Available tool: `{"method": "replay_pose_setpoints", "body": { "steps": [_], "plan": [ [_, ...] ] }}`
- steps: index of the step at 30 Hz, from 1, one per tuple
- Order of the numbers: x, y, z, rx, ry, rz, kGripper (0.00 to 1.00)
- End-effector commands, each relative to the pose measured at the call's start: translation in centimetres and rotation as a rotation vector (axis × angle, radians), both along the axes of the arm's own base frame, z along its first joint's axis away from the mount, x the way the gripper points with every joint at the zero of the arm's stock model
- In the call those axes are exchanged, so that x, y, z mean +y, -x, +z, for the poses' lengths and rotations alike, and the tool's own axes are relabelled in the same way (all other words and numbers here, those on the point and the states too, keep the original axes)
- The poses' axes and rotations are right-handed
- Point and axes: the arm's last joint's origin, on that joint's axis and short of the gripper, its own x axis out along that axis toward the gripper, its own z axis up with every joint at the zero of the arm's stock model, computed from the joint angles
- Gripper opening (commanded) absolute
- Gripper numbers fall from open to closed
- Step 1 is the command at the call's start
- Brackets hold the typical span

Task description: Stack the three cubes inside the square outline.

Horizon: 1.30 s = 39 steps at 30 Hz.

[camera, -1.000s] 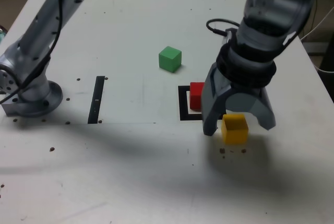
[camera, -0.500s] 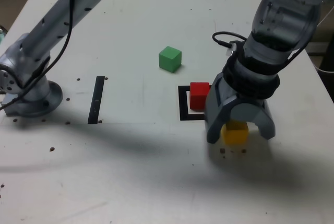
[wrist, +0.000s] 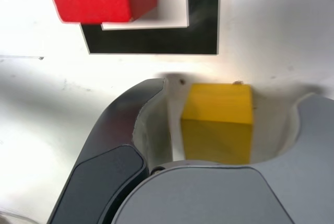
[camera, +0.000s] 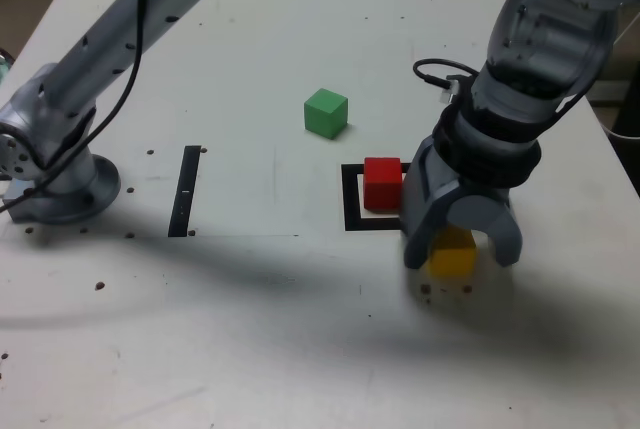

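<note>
Grey gripper (camera: 461, 252) sits low, jaws spread around the small matte yellow cube (camera: 452, 253), gaps either side. Matte red cube (camera: 382, 182) waits at its ten o'clock inside the flat black square outline (camera: 351, 199).

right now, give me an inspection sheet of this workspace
surface: white table, small dark specks and holes, shadowed near front.
job's things: small matte red cube inside flat black square outline; small matte yellow cube outside outline, on table; small matte green cube apart, farther back.
clutter: thin black strip at exterior view's left.
grippers: grey gripper straddles yellow cube, jaws open, gaps visible in wrist view.
cables: black cable looped at wrist; another along arm.
surroundings: arm base at exterior view's left edge.
</note>
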Motion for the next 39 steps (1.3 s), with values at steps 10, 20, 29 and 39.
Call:
{"method": "replay_pose_setpoints", "body": {
  "steps": [10, 20, 29, 39],
  "plan": [
    [0.0, -0.3, -0.2, -0.007, -0.002, -0.005, 0.43],
    [0.0, -0.3, -0.2, -0.010, -0.003, -0.006, 0.43],
    [0.2, 0.1, 1.2, -0.035, -0.019, -0.017, 0.43],
    [1.4, 3.1, 6.2, -0.067, -0.049, -0.062, 0.43]
  ]
}}
